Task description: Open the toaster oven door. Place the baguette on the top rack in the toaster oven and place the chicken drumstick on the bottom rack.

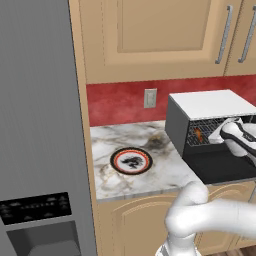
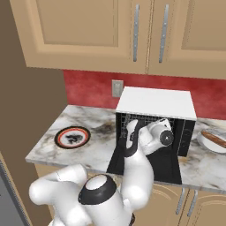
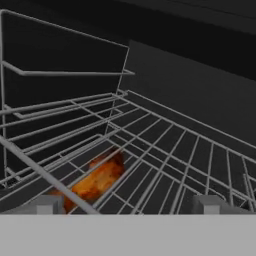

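The toaster oven door (image 2: 145,165) hangs open. In the hand view the gripper (image 3: 127,205), jaws spread and empty, sits inside over a wire rack (image 3: 165,150), the chicken drumstick (image 3: 97,180) lying beneath. The right base view shows the baguette (image 2: 215,139) on a plate (image 2: 204,142) to the oven's right.

Glossy white rounded arm (image 2: 132,176) segments, dark joint caps, grey gripper (image 3: 127,204) fingertips.

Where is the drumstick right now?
The drumstick lies on a wire rack inside the toaster oven, low left in the hand view, just ahead of the open gripper.
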Controlling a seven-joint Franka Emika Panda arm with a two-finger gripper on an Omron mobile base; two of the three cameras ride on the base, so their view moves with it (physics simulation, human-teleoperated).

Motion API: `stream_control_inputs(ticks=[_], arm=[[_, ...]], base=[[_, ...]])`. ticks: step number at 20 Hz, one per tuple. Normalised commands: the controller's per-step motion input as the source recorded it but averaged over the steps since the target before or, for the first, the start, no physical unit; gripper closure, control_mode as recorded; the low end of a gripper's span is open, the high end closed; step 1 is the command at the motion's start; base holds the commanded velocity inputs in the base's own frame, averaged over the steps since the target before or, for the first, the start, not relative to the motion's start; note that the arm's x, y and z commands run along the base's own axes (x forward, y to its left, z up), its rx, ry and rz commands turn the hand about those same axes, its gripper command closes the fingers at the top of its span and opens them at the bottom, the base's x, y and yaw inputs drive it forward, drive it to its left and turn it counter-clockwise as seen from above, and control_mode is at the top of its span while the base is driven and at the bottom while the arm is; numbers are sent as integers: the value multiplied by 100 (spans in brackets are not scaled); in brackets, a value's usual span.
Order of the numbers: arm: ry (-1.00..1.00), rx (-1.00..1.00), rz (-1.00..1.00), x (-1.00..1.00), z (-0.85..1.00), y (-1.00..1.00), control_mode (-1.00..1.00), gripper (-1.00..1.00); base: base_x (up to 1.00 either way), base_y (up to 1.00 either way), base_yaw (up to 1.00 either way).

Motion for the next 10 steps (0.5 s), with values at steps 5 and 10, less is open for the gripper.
stream_control_inputs(ticks=[5, 10], arm=[[15, 0, 4, -77, -73, 0, -100, -100], [21, 0, 3, -70, -86, 4, -100, -100]], base=[[0, 0, 0], [0, 0, 0]])
